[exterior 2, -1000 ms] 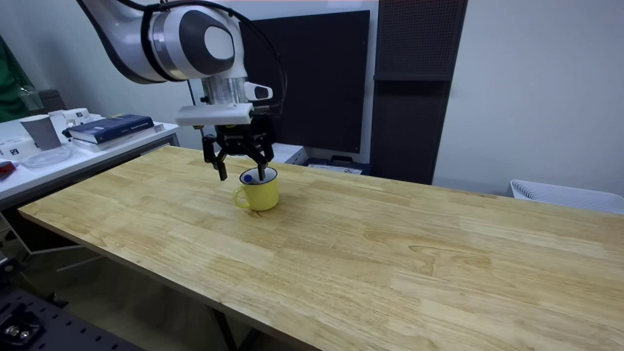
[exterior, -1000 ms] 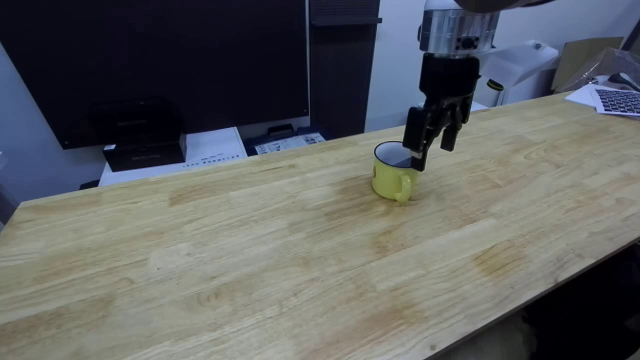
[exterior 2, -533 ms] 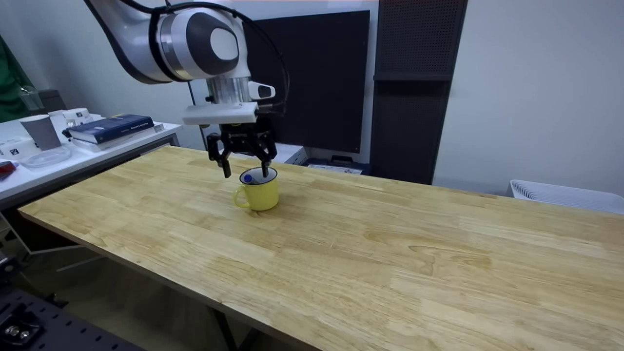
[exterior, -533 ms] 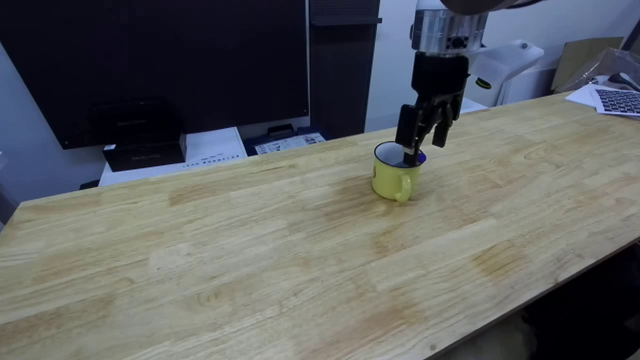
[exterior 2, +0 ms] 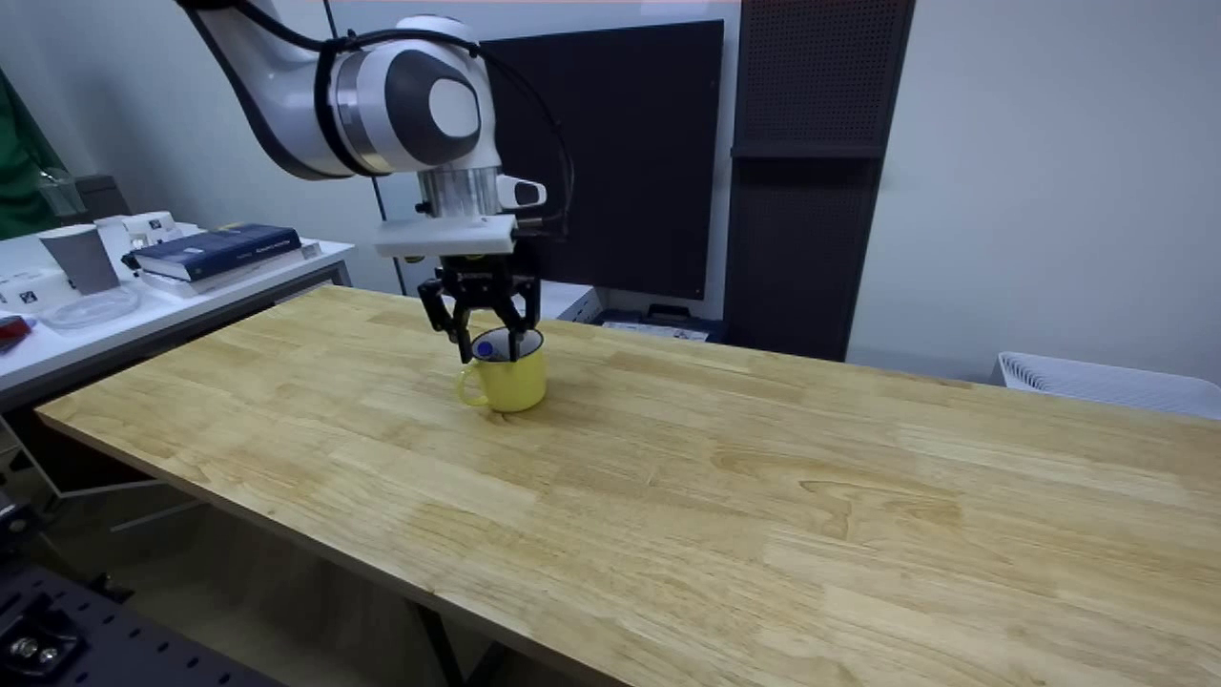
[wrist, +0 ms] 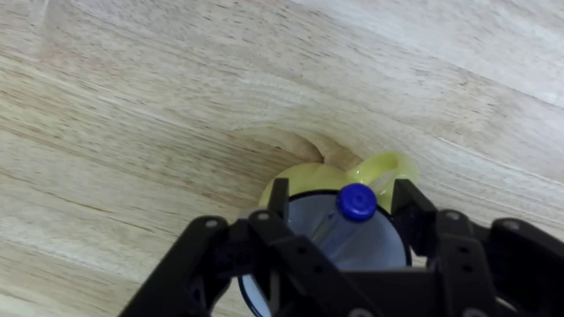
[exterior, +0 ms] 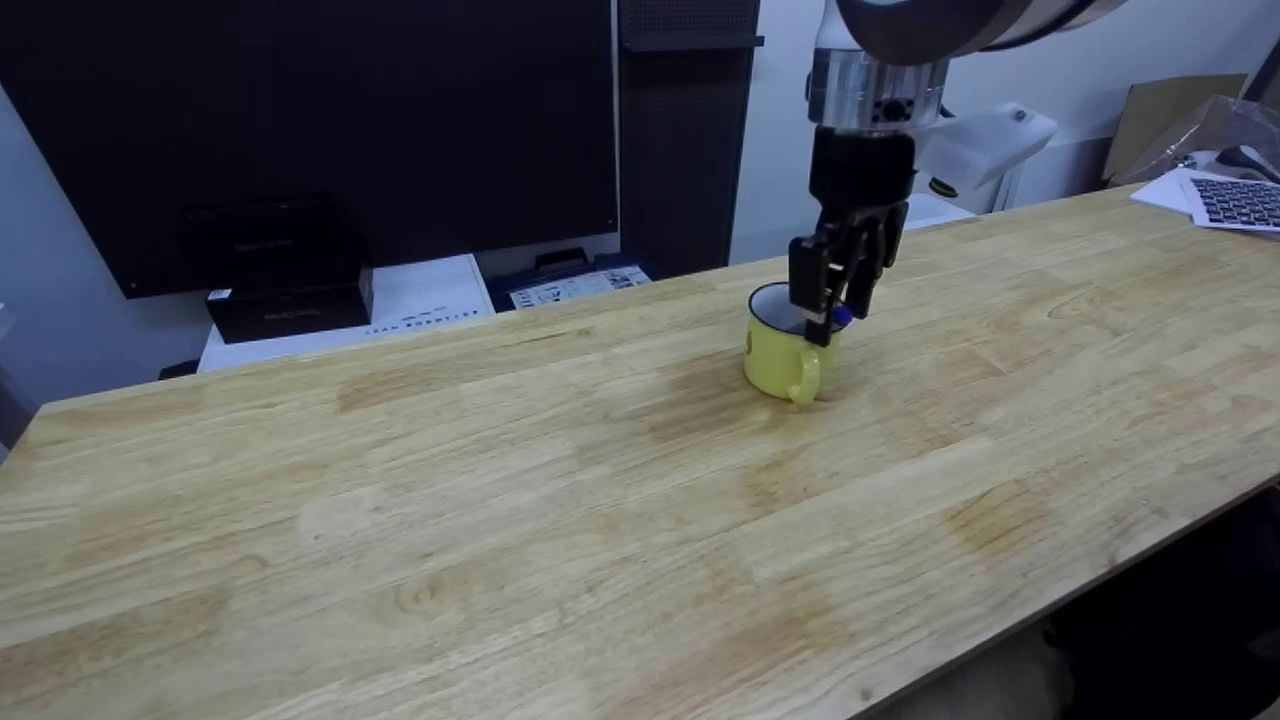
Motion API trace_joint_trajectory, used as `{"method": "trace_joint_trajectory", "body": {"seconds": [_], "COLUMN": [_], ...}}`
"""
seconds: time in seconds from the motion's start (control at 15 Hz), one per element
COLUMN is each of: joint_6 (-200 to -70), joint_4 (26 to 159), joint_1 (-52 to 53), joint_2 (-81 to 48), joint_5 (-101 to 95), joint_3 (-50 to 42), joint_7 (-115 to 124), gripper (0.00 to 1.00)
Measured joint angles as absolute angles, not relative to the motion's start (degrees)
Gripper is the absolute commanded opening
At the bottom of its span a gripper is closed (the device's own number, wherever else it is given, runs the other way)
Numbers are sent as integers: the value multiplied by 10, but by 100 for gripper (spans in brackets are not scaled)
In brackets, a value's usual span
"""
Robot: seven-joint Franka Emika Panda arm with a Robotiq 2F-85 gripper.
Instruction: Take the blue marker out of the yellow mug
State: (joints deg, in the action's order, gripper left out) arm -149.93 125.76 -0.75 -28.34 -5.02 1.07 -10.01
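Blue marker (wrist: 346, 225): inside the yellow mug (exterior 2: 520, 386), leaning; its blue cap (wrist: 357, 202) pokes up at the dark rim beside the handle (wrist: 407, 167), and the pale shaft slants down into the mug.
Yellow mug: upright on the bench (exterior 2: 715, 477), pale inside; the handle shows in both exterior views and from the wrist.
Pincer (exterior 2: 490, 355): fingers (wrist: 407, 209) apart and pointing down at the mug's mouth.
Gap between the fingers: in the wrist view it frames the cap, which sits nearer the finger on the handle's side and clear of both.
Fingertips (exterior 2: 515, 349) against mug: one or both overlap it in each view; whether they touch it, I cannot tell.
Arm (exterior 2: 420, 105): white and grey, reaching in from the upper left in an exterior view; a white plate (exterior 2: 448, 235) juts out above the pincer.
Bench: pale grained wood; at one end, in an exterior view, lies a white thing with rows of dark squares (exterior: 1240, 203).
Side bench (exterior 2: 157, 310): white, carrying a dark blue book (exterior 2: 215, 250), a grey cup (exterior 2: 81, 260) and a clear round lid (exterior 2: 93, 307).
Wall (exterior 2: 1030, 172): a large dark panel (exterior: 310, 120) and a tall dark perforated board (exterior 2: 811, 86) in both exterior views.
Behind the bench: a black box (exterior: 290, 312), a white lettered box (exterior: 430, 288) and a white slatted bin (exterior 2: 1107, 382).
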Motion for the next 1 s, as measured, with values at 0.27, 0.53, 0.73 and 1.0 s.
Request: {"method": "trace_joint_trajectory", "body": {"seconds": [0.27,0.53,0.73,1.0], "joint_6": [-1497,-1497,-1497,-1498], "joint_4": [1253,1251,1251,1253], "joint_1": [-8,-8,-10,-10], "joint_2": [-283,-282,-281,-278], "joint_5": [-46,-46,-46,-48], "joint_3": [16,17,17,16], "joint_7": [-104,-105,-105,-105], "gripper": [5,6,6,5]}}
